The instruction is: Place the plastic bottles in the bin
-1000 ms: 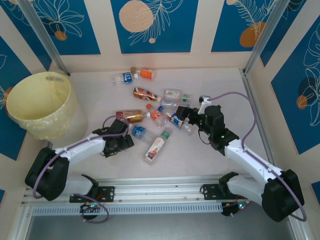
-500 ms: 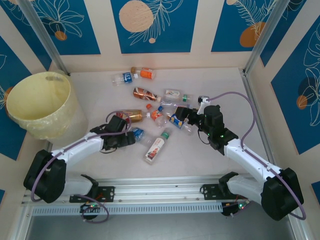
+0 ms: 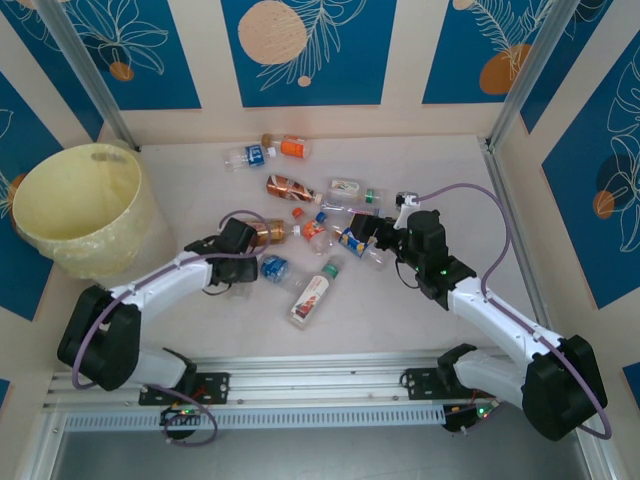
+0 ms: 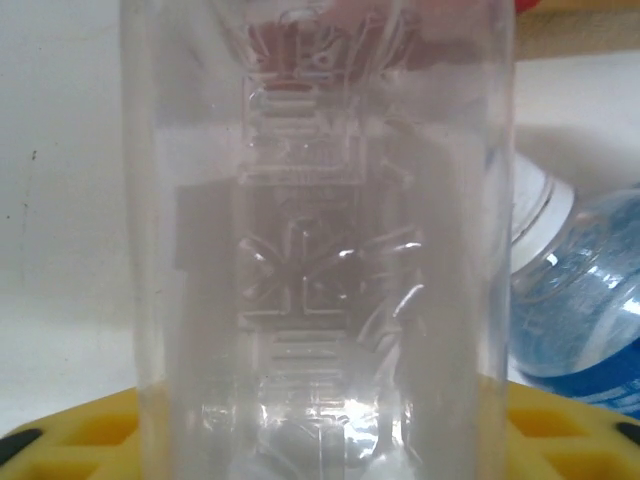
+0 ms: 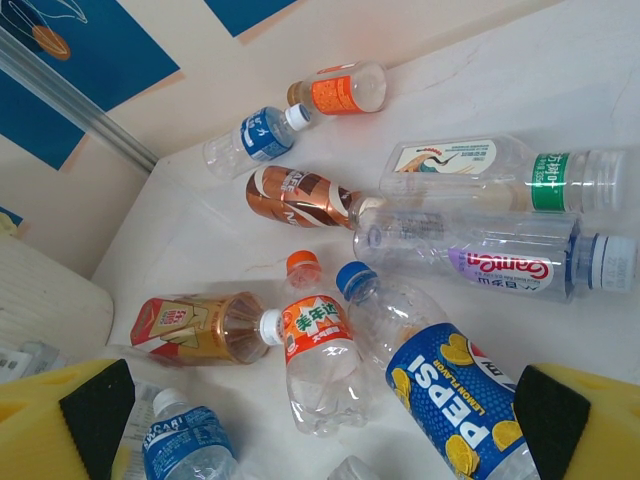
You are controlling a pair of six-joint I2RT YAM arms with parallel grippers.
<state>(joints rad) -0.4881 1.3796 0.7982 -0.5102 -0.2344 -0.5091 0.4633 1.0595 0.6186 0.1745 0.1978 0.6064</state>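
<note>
Left end effector (image 3: 248, 268) is set around a clear plastic bottle (image 4: 320, 250) on the counter (image 3: 420, 310), near the bin (image 3: 105, 245); whether it is clamped cannot be told. Light, slick, crushable walls are expected, so the mid-body is favoured.

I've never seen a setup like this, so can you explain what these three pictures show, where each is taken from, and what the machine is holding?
These are two robot arms bolted at the near edge of a table. The wide picture looks down from above; the other two come from a small camera on each wrist. Small plastic bottles lie scattered on the table, and a big pale-yellow bin stands at the left. The left gripper has a clear bottle between its yellow fingers; whether it grips it yet I cannot tell. The right gripper is open and holds nothing, with a Pepsi bottle just ahead of it.
</note>
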